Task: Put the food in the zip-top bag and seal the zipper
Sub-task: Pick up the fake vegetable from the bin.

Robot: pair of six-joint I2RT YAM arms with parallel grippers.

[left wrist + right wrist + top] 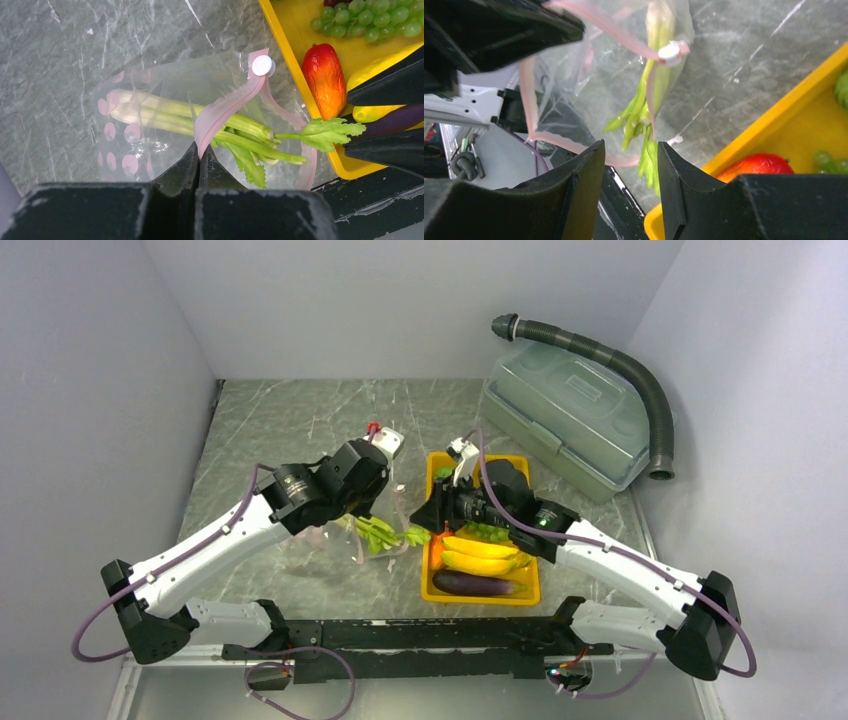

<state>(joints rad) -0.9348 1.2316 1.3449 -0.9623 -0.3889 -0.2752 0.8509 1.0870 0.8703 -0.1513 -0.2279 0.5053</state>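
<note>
Left arm [215, 540] stretched forward and inward, wrist tipped downward. Left hand [198, 151] clamped tight, fingers pressed together on the zipper [225, 106]. Right arm [625, 562] angled inward toward the left one, wrist rolled sideways. Right hand [629, 146] close to the left hand, jaws parted with a clear gap between them.

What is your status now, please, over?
Left gripper shut on zipper. Right gripper open at leaf tips. Green stalks mostly in bag, leaves poking out.
</note>
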